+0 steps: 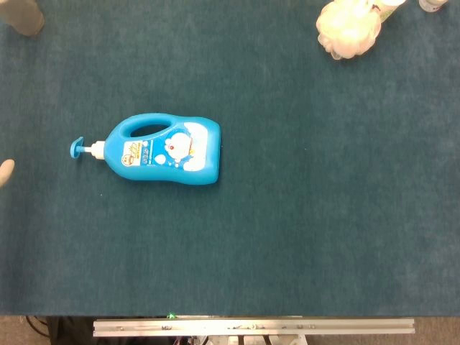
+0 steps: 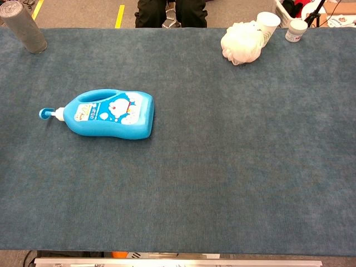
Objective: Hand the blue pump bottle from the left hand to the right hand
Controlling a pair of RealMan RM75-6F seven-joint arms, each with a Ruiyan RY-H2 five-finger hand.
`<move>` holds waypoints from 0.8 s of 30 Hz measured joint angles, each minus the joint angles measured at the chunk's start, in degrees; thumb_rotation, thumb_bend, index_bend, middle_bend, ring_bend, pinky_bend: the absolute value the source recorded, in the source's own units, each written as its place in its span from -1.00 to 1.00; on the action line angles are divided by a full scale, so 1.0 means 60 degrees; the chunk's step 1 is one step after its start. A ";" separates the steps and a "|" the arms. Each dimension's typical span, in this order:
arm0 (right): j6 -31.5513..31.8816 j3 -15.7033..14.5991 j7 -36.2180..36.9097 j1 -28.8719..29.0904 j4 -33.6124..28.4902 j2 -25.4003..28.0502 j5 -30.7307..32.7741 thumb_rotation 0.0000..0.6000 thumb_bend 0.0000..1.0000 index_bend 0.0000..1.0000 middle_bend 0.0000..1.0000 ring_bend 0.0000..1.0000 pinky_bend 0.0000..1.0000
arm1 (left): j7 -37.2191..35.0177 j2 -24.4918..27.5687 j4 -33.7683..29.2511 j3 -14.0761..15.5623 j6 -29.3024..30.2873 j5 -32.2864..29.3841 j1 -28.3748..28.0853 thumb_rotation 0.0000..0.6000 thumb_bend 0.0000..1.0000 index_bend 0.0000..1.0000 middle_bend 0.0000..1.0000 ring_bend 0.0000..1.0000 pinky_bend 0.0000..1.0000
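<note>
At the left edge of the head view, a small pale rounded tip (image 1: 6,172) was cut off by the frame, too little showing to tell what it was. In the upper left corner, a grey cylindrical container (image 2: 22,26) was cropped. At the top right, a white fluffy bath sponge (image 2: 242,42) hid part of a white cup (image 2: 268,23), and the small white jar (image 2: 295,30) beside it carried lettering too small to read.

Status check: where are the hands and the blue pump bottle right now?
Neither hand clearly in view. Blue pump bottle lying flat on table, pump pointing left, untouched. Nothing near it.
</note>
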 measured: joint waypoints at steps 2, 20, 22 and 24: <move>0.0021 0.0012 0.0068 -0.0004 0.0017 0.0003 -0.0039 1.00 -0.60 -0.28 -0.31 -0.39 -0.28 | 0.0012 0.0043 -0.0032 0.0030 -0.0073 0.0013 -0.0010 1.00 -0.55 -0.72 -0.74 -0.91 -0.56; 0.0365 0.0729 -0.0059 0.0329 -0.0171 0.0293 -0.0097 1.00 -0.60 -0.28 -0.31 -0.38 -0.28 | -0.0679 0.0471 0.0549 0.0245 -0.2293 0.0612 -0.1113 1.00 -0.55 -0.81 -0.75 -0.91 -0.56; 0.0273 0.0757 -0.0104 0.0406 -0.0213 0.0288 -0.0074 1.00 -0.60 -0.28 -0.31 -0.38 -0.28 | -0.0806 0.0485 0.0731 0.0277 -0.2863 0.0659 -0.1419 1.00 -0.55 -0.85 -0.76 -0.91 -0.56; 0.0217 0.0774 -0.0135 0.0461 -0.0247 0.0269 -0.0076 1.00 -0.60 -0.28 -0.31 -0.38 -0.28 | -0.0913 0.0478 0.0888 0.0306 -0.3378 0.0676 -0.1691 1.00 -0.55 -0.87 -0.77 -0.91 -0.56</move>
